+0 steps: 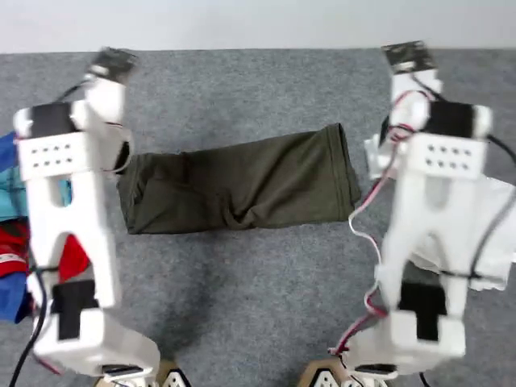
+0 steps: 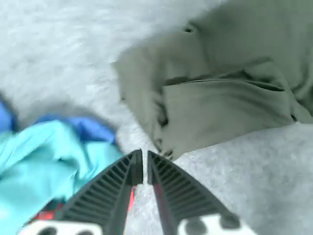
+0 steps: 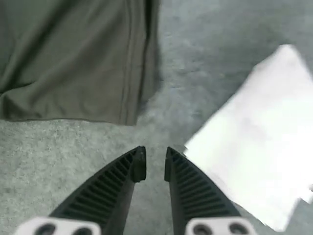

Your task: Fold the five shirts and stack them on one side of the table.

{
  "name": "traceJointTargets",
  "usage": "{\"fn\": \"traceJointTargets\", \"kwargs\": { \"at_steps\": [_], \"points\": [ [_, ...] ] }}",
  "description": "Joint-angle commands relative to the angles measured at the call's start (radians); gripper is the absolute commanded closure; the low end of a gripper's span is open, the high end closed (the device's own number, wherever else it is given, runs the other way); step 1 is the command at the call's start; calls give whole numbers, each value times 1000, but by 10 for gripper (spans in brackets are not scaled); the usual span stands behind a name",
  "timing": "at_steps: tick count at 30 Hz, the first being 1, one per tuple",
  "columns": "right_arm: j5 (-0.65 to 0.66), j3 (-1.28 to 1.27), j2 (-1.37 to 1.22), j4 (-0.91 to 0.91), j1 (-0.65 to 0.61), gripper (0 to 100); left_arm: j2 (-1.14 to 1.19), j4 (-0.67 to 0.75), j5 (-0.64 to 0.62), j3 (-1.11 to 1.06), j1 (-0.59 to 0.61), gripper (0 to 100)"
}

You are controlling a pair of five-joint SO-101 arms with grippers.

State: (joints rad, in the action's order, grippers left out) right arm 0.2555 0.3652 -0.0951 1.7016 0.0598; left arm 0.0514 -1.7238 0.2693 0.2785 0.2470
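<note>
Olive shirt [image 1: 242, 181] is lying on the counter [image 1: 242, 306] while we are hovering left end effector [image 2: 145, 169] pressed together at its nine o'clock, right end effector [image 3: 154, 164] slightly apart at three.

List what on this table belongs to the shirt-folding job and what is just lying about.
Belongs to the job:
olive green cloth shirt, partly folded, mid-table
white folded shirt, at one side
turquoise garment, blue garment and red garment, heaped at the opposite side

Just lying about:
grey felt table covering, beneath everything
</note>
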Motion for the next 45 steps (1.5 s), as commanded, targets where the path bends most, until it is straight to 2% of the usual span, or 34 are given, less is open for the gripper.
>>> {"fn": "traceJointTargets", "kwargs": {
  "at_steps": [1,7,11,16,22,31,36,45],
  "points": [
    [-9,6,-122,-88,-53,919,-127,-31,-25,-45,74,941],
    [-49,63,-302,-193,-117,909,-252,-31,-20,-119,224,940],
    [-150,153,-401,-189,-122,812,-308,-31,-12,-139,313,938],
    [-152,198,-524,-200,-130,853,-331,-31,51,-196,374,939],
    [-149,328,-677,-243,-130,858,-331,-28,54,-266,379,940],
    [-149,585,-733,-21,-107,857,-331,-28,57,-282,381,942],
    [-155,591,-757,-5,-105,785,-331,-28,57,-282,381,942],
    [-155,594,-865,-7,-113,810,-336,-29,57,-282,381,942]
  ]
}}
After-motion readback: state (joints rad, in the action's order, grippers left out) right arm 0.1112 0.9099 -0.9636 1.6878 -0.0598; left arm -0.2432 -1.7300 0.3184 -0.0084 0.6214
